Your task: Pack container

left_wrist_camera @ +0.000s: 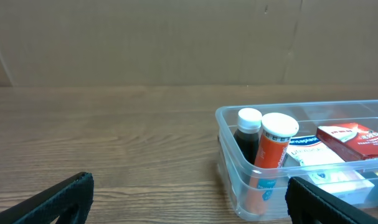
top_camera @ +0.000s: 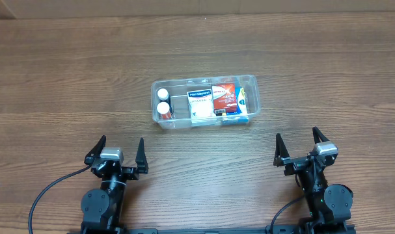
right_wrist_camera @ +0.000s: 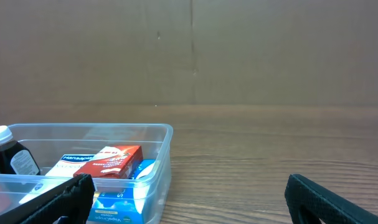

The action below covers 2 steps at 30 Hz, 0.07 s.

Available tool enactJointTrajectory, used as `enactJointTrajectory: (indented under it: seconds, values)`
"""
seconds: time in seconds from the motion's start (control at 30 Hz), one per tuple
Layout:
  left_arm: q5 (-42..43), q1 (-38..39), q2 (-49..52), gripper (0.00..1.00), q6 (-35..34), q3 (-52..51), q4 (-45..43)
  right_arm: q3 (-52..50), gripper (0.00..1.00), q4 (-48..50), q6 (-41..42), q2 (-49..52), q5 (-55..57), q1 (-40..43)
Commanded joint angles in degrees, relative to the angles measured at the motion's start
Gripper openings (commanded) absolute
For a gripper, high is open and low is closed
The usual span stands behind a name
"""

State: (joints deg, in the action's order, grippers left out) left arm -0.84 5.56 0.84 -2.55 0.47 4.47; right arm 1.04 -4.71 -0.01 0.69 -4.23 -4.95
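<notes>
The clear plastic container (top_camera: 251,82) lies mid-table. It holds two white-capped bottles (top_camera: 163,103) at its left end, a white box (top_camera: 200,103), a red box (top_camera: 224,97) and a blue box (top_camera: 244,104). The left wrist view shows the container (left_wrist_camera: 225,127) with an orange bottle (left_wrist_camera: 273,155) and a dark bottle (left_wrist_camera: 246,138). The right wrist view shows the container (right_wrist_camera: 165,149), red box (right_wrist_camera: 111,162) and blue box (right_wrist_camera: 117,205). My left gripper (top_camera: 117,151) and right gripper (top_camera: 299,145) are open and empty, near the front edge, apart from the container.
The wooden table (top_camera: 67,84) spreads all round the container. A brown cardboard wall (left_wrist_camera: 145,43) stands behind the far edge. Black cables (top_camera: 47,192) run by the arm bases.
</notes>
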Motion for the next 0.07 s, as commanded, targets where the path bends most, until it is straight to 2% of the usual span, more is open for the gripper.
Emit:
enactJointTrajectory:
  seconds: [0.0,0.03]
  values:
    - [0.9,-0.4,-0.6,1.0,0.7,-0.2,0.0,-0.6,1.0,0.3,-0.2,-0.5,0.3,0.2]
    - [0.9,-0.4,-0.6,1.0,0.7,-0.2,0.0,-0.6,1.0,0.3,-0.2,-0.5,0.3,0.2]
